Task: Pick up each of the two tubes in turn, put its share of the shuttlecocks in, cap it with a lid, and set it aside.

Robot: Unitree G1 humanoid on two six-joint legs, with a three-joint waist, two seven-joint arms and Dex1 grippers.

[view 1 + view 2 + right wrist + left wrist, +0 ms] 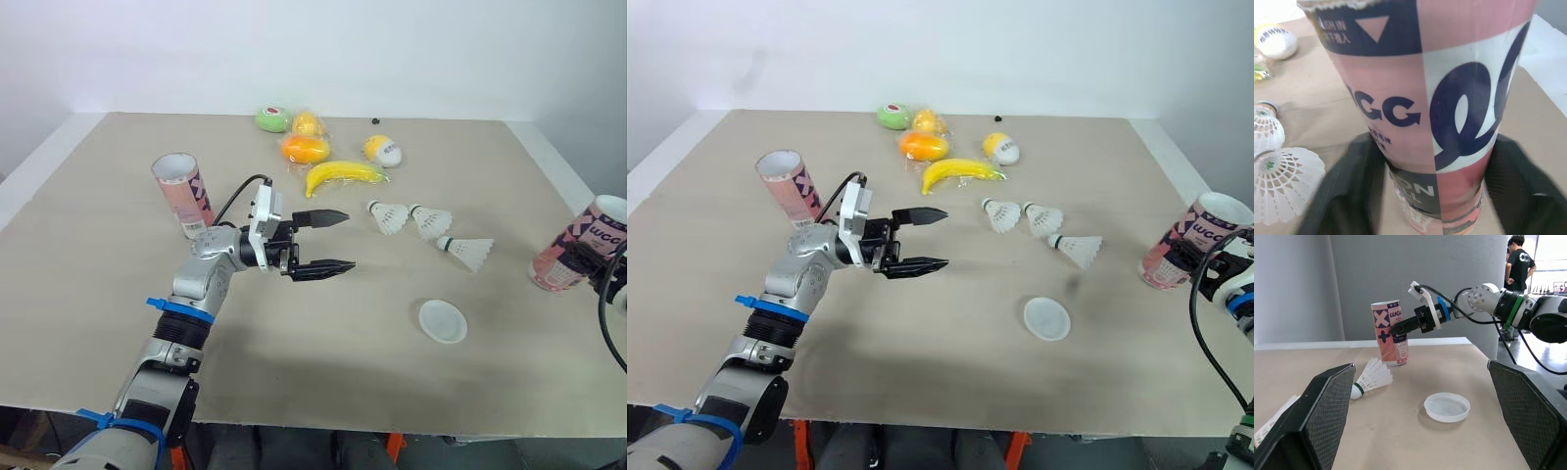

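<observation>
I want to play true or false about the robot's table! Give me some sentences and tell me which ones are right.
1. Three shuttlecocks lie on the table. True.
2. The left gripper holds the banana. False: it is open and empty above the table; the banana lies farther back.
3. The right gripper is opening its fingers around a pink tube. True.
4. The lid sits on the other tube. False: the lid lies flat on the table, and that tube's top is open.
</observation>
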